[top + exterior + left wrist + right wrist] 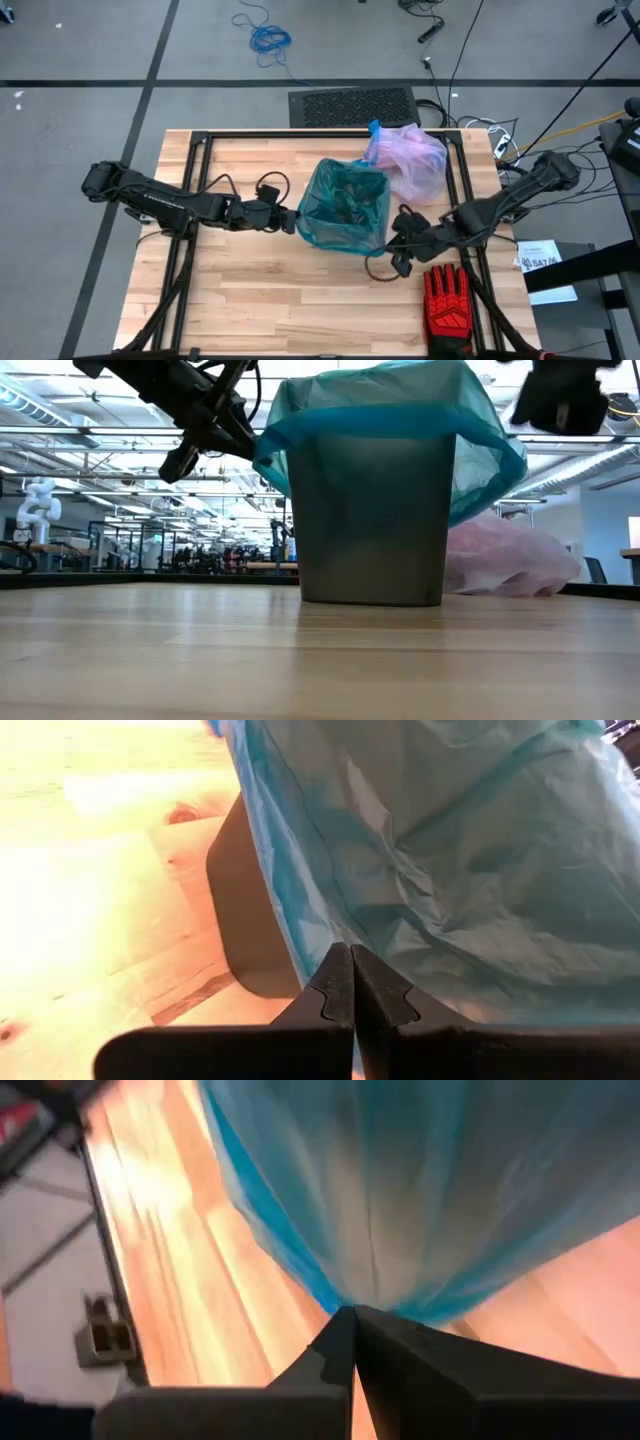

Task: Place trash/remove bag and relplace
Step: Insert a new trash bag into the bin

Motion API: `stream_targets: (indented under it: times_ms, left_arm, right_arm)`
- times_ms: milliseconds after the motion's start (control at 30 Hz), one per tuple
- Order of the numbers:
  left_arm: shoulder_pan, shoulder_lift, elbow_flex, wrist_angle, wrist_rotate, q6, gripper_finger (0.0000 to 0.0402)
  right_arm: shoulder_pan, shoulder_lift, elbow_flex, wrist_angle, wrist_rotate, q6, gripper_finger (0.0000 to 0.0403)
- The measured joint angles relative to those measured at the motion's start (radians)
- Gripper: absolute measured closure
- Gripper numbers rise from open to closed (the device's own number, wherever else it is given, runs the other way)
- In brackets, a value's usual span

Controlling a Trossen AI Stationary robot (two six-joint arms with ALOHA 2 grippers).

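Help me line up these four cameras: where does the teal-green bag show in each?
High: teal-green bag at table centre.
Low: draped over the bin, upper middle.
Left wrist: fills the upper right.
Right wrist: fills the top.
Shared landmark: the wooden table.

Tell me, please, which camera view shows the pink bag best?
The high view: the whole pink bag lies on the table behind the bin, with its blue drawstring visible. The low view shows only the part beside the bin, which hides the rest. Neither wrist view shows it; both see only the teal bag.
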Motion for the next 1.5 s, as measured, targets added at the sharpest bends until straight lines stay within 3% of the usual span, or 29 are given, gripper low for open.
stream_targets:
  times_ms: [200,400,567,700,800,933,1067,1300,1500]
  left_arm:
    - [0.010,-0.051,0.000,-0.010,-0.024,0.050,0.0402]
    - [0.080,-0.138,0.001,-0.076,-0.057,0.050,0.0402]
    - [0.159,-0.141,0.001,-0.026,0.009,0.060,0.0402]
    - [0.202,-0.096,-0.008,0.126,0.071,0.113,0.0402]
    - [0.221,-0.063,-0.030,0.199,0.111,0.115,0.0402]
    - [0.226,-0.018,-0.054,0.227,0.146,0.083,0.0401]
    - [0.225,0.018,-0.100,0.358,0.157,0.048,0.0402]
    - [0.224,0.096,-0.114,0.402,0.183,0.017,0.0402]
    - [0.212,0.157,-0.114,0.430,0.189,0.015,0.0402]
  right_arm:
    - [0.002,-0.038,0.100,-0.130,0.165,0.040,0.0403]
    - [-0.066,-0.037,0.129,-0.277,0.217,0.076,0.0403]
    - [-0.100,-0.037,0.129,-0.263,0.284,0.106,0.0403]
    - [-0.100,-0.039,0.111,-0.254,0.326,0.166,0.0403]
    - [-0.098,-0.062,0.054,-0.174,0.331,0.223,0.0403]
    - [-0.102,-0.101,-0.053,0.062,0.348,0.242,0.0403]
    - [-0.122,-0.114,-0.142,0.241,0.349,0.253,0.0403]
    - [-0.155,-0.107,-0.265,0.277,0.342,0.388,0.0403]
    - [-0.195,-0.107,-0.329,0.369,0.311,0.397,0.0403]
